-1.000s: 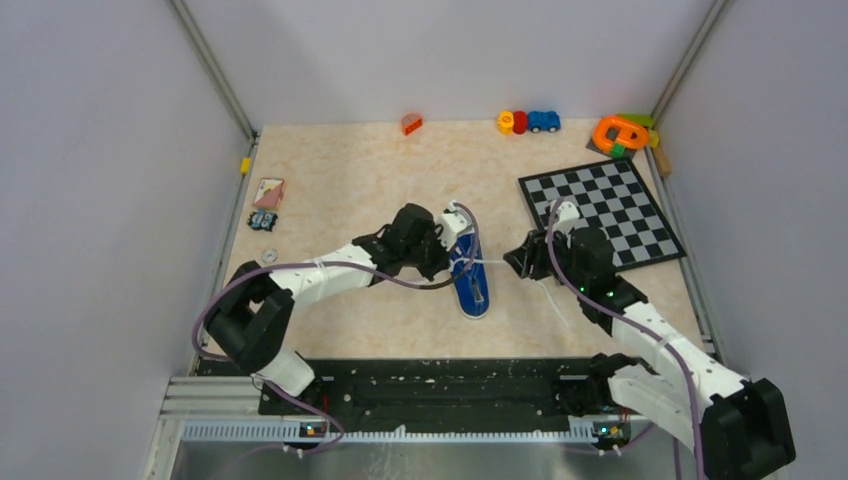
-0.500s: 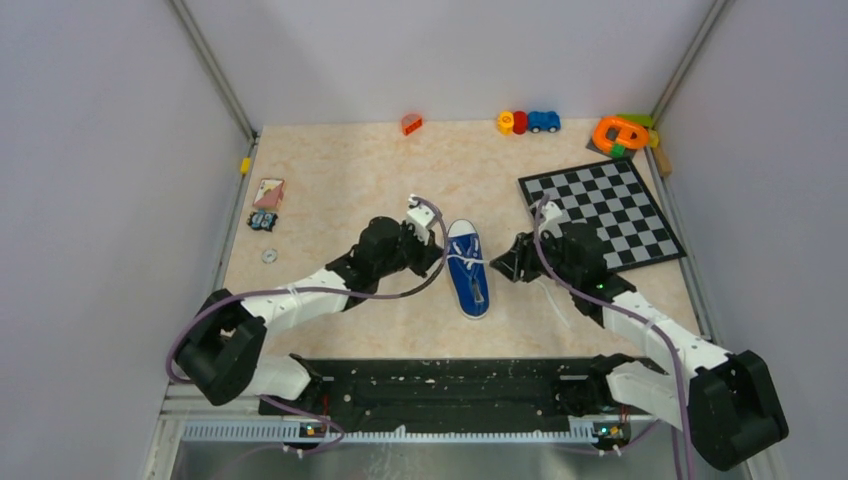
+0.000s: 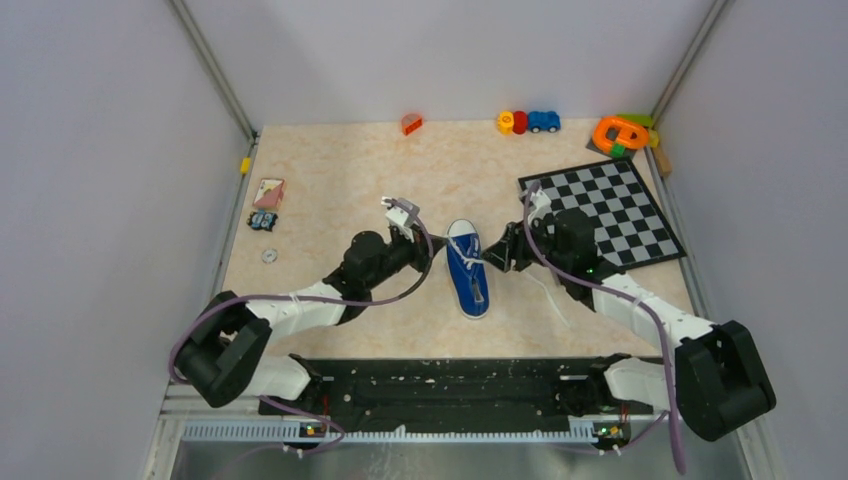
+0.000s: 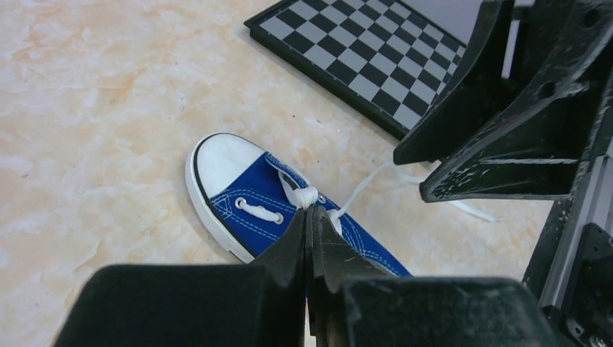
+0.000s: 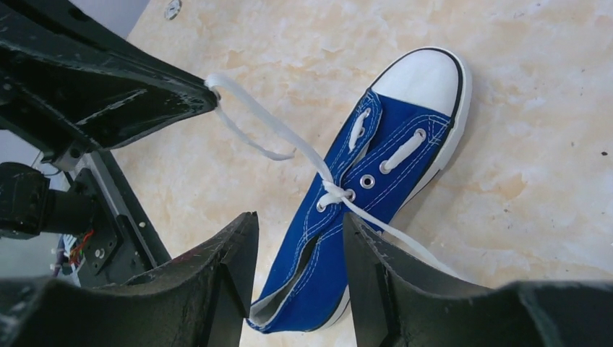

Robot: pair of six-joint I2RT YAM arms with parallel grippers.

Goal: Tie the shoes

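risk 1: pull harder with the left gripper (image 4: 309, 214) while nothing anchors the other side, and the light shoe (image 3: 468, 270) will likely slide or twist toward 9 o'clock instead of cinching.
risk 2: the left lace (image 5: 269, 124) is pinched right at the fingertips, so a jerk could slip it out.
risk 3: the right lace (image 5: 405, 238) lies flat on the table (image 3: 340, 180). Close the right gripper (image 5: 300, 220) carelessly and you may miss it or scrape the surface.
risk 4: the grippers sit close across the shoe, so any crossover could clash them.
left gripper: at the shoe's 9 o'clock, clenched on the left lace, which runs taut from the eyelets with a short tail hanging.
right gripper: at the shoe's 3 o'clock, jaws parted, nothing visibly between them. The right lace passes beneath one finger toward 4 o'clock.
shoe: table centre, toe to 12 o'clock.
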